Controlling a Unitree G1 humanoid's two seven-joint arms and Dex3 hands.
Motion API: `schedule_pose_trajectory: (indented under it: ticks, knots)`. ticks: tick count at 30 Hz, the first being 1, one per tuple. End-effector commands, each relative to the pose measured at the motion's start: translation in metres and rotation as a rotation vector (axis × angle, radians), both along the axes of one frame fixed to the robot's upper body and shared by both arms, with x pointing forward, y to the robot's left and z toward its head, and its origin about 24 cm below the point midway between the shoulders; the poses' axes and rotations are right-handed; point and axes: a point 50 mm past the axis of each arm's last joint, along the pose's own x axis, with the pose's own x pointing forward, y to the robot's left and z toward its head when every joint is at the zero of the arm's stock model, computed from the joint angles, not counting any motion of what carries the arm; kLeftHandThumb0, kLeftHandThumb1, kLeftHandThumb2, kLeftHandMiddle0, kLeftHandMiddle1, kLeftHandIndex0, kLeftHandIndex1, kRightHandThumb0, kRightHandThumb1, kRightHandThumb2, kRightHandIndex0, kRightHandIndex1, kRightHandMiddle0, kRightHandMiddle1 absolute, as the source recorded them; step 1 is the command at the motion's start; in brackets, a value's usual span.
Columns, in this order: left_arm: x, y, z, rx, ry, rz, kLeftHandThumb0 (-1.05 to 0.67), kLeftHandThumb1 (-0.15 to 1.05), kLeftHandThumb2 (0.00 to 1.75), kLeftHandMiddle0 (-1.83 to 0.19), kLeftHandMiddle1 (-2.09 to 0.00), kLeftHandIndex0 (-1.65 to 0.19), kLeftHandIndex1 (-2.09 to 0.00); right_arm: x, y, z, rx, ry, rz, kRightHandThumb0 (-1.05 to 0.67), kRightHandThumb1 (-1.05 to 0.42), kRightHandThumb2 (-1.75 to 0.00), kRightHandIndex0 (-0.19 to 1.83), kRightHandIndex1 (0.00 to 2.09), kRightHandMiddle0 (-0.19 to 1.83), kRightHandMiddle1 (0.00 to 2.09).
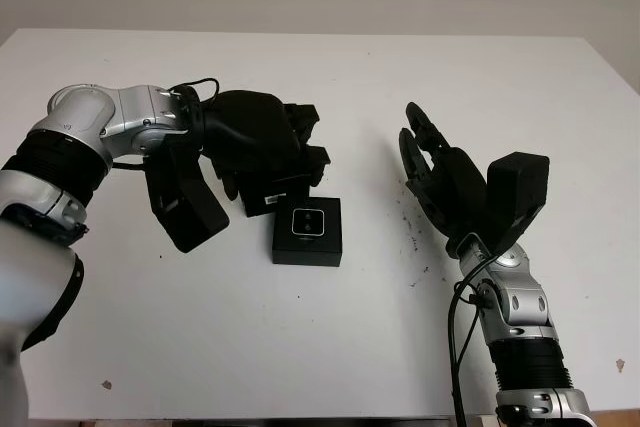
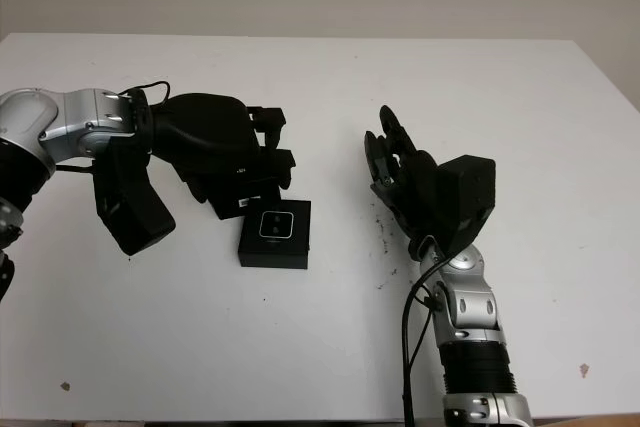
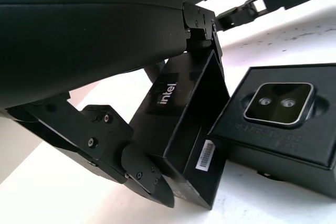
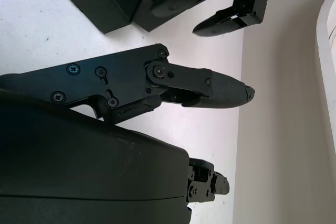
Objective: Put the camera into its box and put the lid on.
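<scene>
Camera [image 1: 307, 222] seated in open black box [image 1: 307, 247], mid-table; black lid [image 3: 184, 124] tilted, touching box edge.

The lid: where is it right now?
The lid is in the left hand, held tilted on edge just behind the open box with the camera seated inside, at the table's middle. The right hand is open, off to the right.

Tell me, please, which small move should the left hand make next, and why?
Probably carry the lid over the box and level it. The camera already sits in the open box, and the left hand holds the lid tilted beside it. The right hand is open, off to the side.
</scene>
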Motion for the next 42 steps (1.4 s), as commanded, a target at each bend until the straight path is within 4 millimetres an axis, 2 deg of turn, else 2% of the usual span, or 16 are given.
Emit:
schedule_pose_trajectory:
  ticks: [1, 2, 5, 10, 14, 17, 20, 27, 32, 35, 42]
  knots:
    - [-0.003, 0.000, -0.003, -0.020, 0.018, -0.010, 0.03, 1.04, 0.08, -0.20, -1.12, -0.24, -1.44, 0.000, -0.001, 0.001, 0.005, -0.006, -0.004, -0.70, -1.05, -0.50, -0.08, 0.06, -0.03, 0.05]
    - [-0.005, 0.000, -0.002, -0.030, 0.031, -0.008, 0.04, 1.04, 0.09, -0.20, -1.11, -0.24, -1.44, 0.000, -0.001, 0.001, 0.003, -0.006, -0.003, -0.70, -1.05, -0.50, -0.08, 0.06, -0.03, 0.05]
    - [-0.009, -0.002, 0.001, -0.039, 0.051, -0.003, 0.01, 1.03, 0.08, -0.15, -1.33, -0.23, -1.50, 0.000, -0.001, 0.000, 0.001, 0.000, -0.003, -0.70, -1.05, -0.50, -0.09, 0.05, -0.04, 0.05]
    - [-0.021, -0.006, 0.013, -0.090, 0.058, -0.030, -0.02, 1.02, 0.07, -0.11, -1.45, -0.21, -1.59, -0.001, -0.001, -0.001, 0.000, -0.002, 0.001, -0.70, -1.05, -0.49, -0.09, 0.05, -0.04, 0.05]
    - [-0.033, -0.011, 0.020, -0.086, 0.024, -0.082, -0.05, 1.00, 0.05, -0.11, -1.43, -0.16, -1.63, 0.000, 0.000, -0.001, -0.002, 0.004, -0.004, -0.70, -1.05, -0.49, -0.08, 0.06, -0.03, 0.06]
    - [-0.038, -0.014, 0.018, -0.087, -0.006, -0.102, -0.07, 0.98, 0.05, -0.09, -1.70, -0.16, -1.74, 0.000, 0.000, -0.002, 0.001, 0.003, -0.001, -0.71, -1.05, -0.49, -0.08, 0.06, -0.03, 0.06]
    - [-0.039, -0.015, 0.017, -0.102, -0.018, -0.086, -0.07, 0.97, 0.04, -0.07, -1.81, -0.12, -1.78, -0.001, 0.001, -0.002, 0.004, 0.005, 0.000, -0.70, -1.05, -0.50, -0.08, 0.06, -0.03, 0.06]
    - [-0.040, -0.016, 0.015, -0.158, -0.070, -0.103, -0.05, 0.99, 0.05, -0.07, -1.69, -0.16, -1.65, -0.001, 0.000, -0.002, -0.004, 0.002, 0.000, -0.69, -1.05, -0.50, -0.07, 0.06, -0.03, 0.06]
    - [-0.040, -0.019, 0.010, -0.190, -0.083, -0.135, -0.07, 0.99, 0.06, -0.05, -1.71, -0.18, -1.68, -0.002, 0.001, -0.002, 0.003, 0.000, 0.009, -0.68, -1.05, -0.50, -0.07, 0.06, -0.03, 0.05]
    - [-0.039, -0.020, 0.004, -0.202, -0.082, -0.145, -0.09, 0.98, 0.05, -0.08, -1.65, -0.16, -1.67, -0.002, 0.002, -0.002, 0.001, -0.003, 0.012, -0.68, -1.05, -0.51, -0.08, 0.05, -0.04, 0.05]
    - [-0.039, -0.022, -0.006, -0.205, -0.087, -0.184, -0.09, 1.03, 0.07, -0.08, -1.51, -0.04, -1.35, -0.003, 0.002, -0.002, 0.001, 0.002, 0.005, -0.69, -1.05, -0.50, -0.07, 0.06, -0.03, 0.05]
